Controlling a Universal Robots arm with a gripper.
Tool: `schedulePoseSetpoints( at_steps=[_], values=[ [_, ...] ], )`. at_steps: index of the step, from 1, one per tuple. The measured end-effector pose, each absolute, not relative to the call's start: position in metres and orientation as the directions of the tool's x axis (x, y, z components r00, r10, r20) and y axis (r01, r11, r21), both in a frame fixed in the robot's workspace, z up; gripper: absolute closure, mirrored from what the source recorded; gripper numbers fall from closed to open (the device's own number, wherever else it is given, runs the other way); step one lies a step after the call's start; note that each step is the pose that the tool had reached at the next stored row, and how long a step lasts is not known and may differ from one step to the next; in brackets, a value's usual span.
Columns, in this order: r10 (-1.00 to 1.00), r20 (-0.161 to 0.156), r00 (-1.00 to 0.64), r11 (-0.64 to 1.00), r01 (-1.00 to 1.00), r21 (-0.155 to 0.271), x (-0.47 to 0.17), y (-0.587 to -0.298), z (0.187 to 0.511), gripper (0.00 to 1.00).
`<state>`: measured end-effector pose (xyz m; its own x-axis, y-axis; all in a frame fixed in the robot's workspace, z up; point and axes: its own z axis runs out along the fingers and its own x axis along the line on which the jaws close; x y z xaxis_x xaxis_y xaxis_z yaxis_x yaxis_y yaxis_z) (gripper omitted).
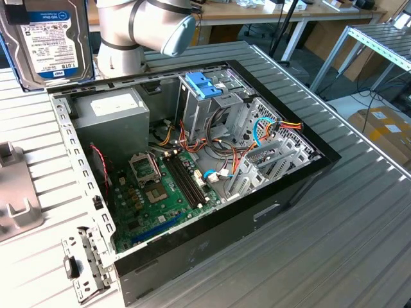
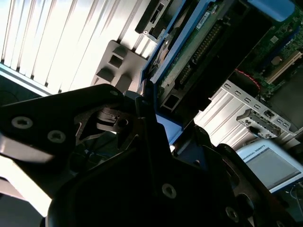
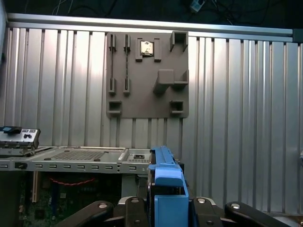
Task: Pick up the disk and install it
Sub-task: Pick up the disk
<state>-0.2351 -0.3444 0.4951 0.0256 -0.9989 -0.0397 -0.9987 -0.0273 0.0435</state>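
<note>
Got the disk (image 1: 48, 42) pinched in my gripper (image 3: 166, 208) rn. Fingers (image 3: 136, 213) are closed onto both sides of its light-blue frame, so the gap is just the frame's thickness.

In the exterior view the disk's up in the air w/ the label facing the cam. It's just outside the PC case (image 1: 192, 250), by the corner where the PSU box (image 1: 109, 112) sits, so it's not in the case. My arm (image 1: 144, 29) is right behind that same edge of the case.

Inside the case:
- Drive cage w/ blue tabs (image 1: 202, 83) is next to the PSU.
- Motherboard (image 1: 160, 186) lies flat on the bottom.
- A tangle of cables (image 1: 257, 138) runs right beside the cage and over the board's edge.

Outside the case, on the ribbed table (image 1: 359, 244):
- Grey fixture plate (image 3: 147, 75) is off the side nearest the PSU.
- Small metal bracket (image 1: 83, 266) lies just off the case's near corner.
</note>
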Motion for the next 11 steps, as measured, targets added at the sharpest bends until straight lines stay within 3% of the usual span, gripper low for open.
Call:
schedulePoseSetpoints(
  at_steps=[11],
  values=[
    [-0.999, -0.040, 0.026, -0.027, -0.999, 0.044, -0.2243, -0.3534, 0.4951, 0.63]
  ],
)
